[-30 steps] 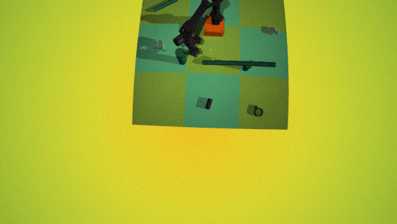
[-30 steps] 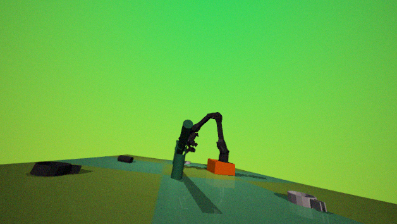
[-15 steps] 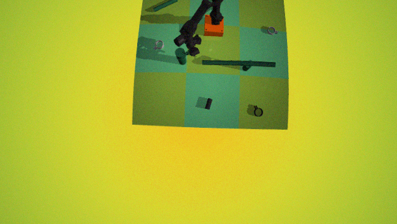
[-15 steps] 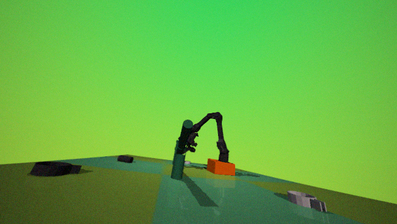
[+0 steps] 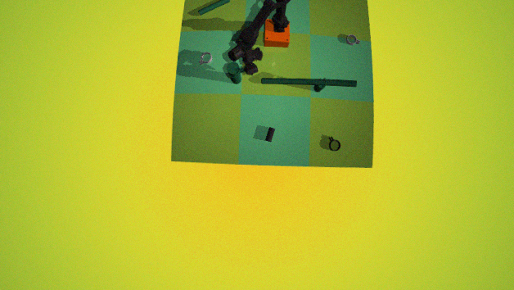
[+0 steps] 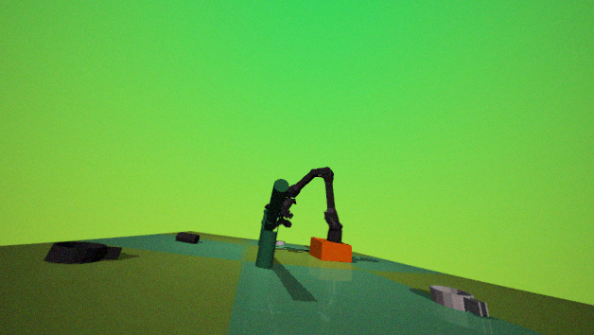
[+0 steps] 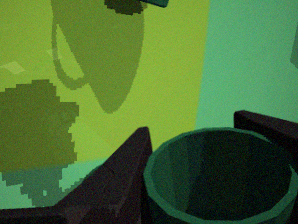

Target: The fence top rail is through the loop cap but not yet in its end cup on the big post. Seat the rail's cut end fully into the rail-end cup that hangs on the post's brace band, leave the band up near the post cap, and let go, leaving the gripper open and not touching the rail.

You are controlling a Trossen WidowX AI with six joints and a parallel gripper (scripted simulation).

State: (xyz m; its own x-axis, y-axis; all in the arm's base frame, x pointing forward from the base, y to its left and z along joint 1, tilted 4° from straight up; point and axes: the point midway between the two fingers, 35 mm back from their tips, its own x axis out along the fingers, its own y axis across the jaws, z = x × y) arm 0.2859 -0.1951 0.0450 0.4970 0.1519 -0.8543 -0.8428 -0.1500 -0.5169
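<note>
My gripper (image 5: 245, 70) (image 7: 192, 128) is shut on the green rail-end cup (image 7: 153, 195), beside the top of the big post (image 5: 235, 75). In the wrist view the cup's open mouth shows, empty, between the two dark fingers. The brace band cannot be made out. The long green rail (image 5: 286, 81) (image 6: 279, 198) lies across the top of the smaller post (image 5: 317, 88) (image 6: 267, 248). Its near end is apart from the cup, a short way to the right in the top view. The loop cap is only partly visible under the rail.
An orange base block (image 5: 277, 38) (image 6: 331, 251) carries the arm. Grey ring brackets lie left and right, a black ring bracket (image 5: 329, 147) (image 6: 78, 253) and a black cylinder (image 5: 270, 134) (image 6: 187, 238) in front. Another green bar (image 5: 214, 6) lies at the back left.
</note>
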